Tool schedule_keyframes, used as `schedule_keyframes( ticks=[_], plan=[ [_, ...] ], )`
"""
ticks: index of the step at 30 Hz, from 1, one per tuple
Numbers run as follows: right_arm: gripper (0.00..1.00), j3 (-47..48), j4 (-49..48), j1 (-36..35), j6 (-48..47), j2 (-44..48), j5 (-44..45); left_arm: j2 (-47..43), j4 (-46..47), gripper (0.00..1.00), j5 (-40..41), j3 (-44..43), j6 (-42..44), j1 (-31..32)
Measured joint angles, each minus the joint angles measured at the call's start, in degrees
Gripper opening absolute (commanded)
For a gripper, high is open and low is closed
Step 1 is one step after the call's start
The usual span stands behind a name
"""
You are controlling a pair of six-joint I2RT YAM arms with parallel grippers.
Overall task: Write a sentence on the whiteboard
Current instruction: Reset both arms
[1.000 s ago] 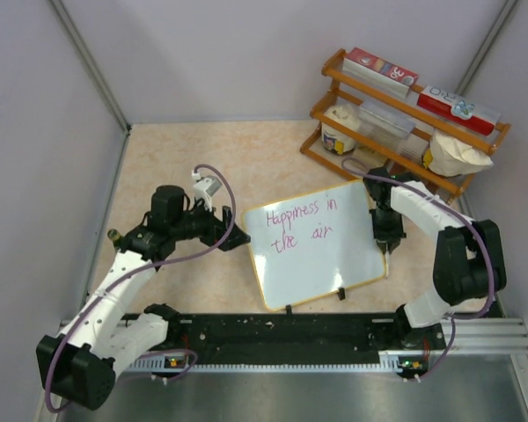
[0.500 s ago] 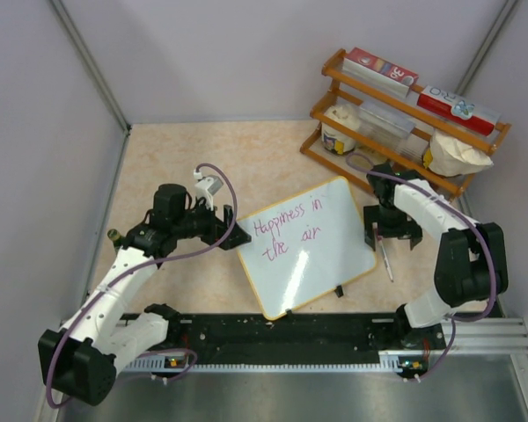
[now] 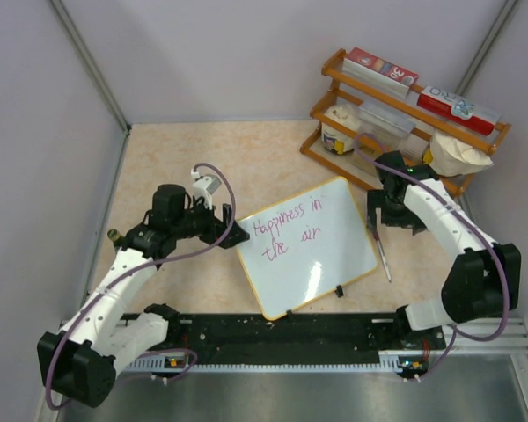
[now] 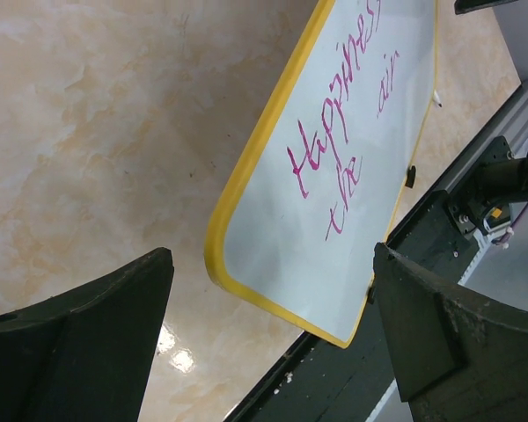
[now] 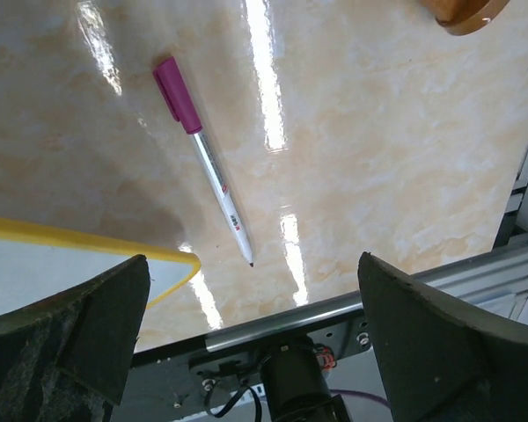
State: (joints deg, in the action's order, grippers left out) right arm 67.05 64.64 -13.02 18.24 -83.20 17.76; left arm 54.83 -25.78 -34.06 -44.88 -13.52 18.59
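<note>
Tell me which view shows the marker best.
Right wrist: the marker lies whole, magenta cap and tip clear. The top view shows only a thin line beside the whiteboard; the left wrist view does not clearly show it.

The beige marbled table [image 3: 202, 158] is carrying three things: the whiteboard [image 3: 306, 251] is lying askew near the middle, a pink-capped marker [image 3: 383, 255] is lying just beside its right edge, and a wooden rack [image 3: 333, 63] is standing far right.

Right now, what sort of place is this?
Likely a robot lab cell: plain partition walls around a marbled table, a black mounting rail at its near edge, and a whiteboard.
</note>
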Motion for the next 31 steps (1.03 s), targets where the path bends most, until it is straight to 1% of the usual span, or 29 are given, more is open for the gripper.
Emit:
schedule_keyframes(
  ticks=[4, 8, 14, 18, 22, 26, 28, 29, 31],
  plan=[
    [0.99, 1.1, -0.5, 0.0, 0.0, 3.7, -0.2, -1.7, 0.0, 0.98, 2.3, 0.0, -0.3, 0.0],
    [0.99, 1.4, -2.1, 0.0, -0.1, 9.0, -2.3, -3.2, 0.0, 0.98, 4.5, -0.5, -0.3, 0.0],
    [0.99, 0.5, -8.8, 0.0, -0.2, 18.8, -7.5, -3.7, -0.2, 0.98, 8.5, -2.9, -0.3, 0.0],
    [0.99, -4.2, -15.6, 0.0, -0.3, 27.3, -10.3, -5.4, -0.2, 0.98, 11.9, -3.1, -1.0, 0.0],
    [0.99, -9.4, -21.1, 0.0, -1.2, 35.7, -10.6, -8.7, 1.0, 0.98, 15.4, -3.0, -2.1, 0.0],
    [0.99, -14.5, -26.7, 0.0, -2.5, 43.1, -8.1, -11.7, 4.0, 0.98, 19.1, -1.6, -3.6, 0.0],
    [0.99, -17.0, -29.4, 0.0, -3.6, 46.0, -6.5, -12.8, 5.3, 0.96, 20.7, -0.5, -4.3, 0.0],
    [0.99, -18.6, -31.2, 0.0, -4.3, 47.5, -5.3, -13.3, 6.0, 0.99, 21.7, 0.1, -4.5, 0.0],
    [0.99, -21.4, -34.1, 0.0, -5.3, 49.4, -3.1, -14.6, 8.2, 0.99, 22.4, 2.1, -4.3, 0.0]
  ],
)
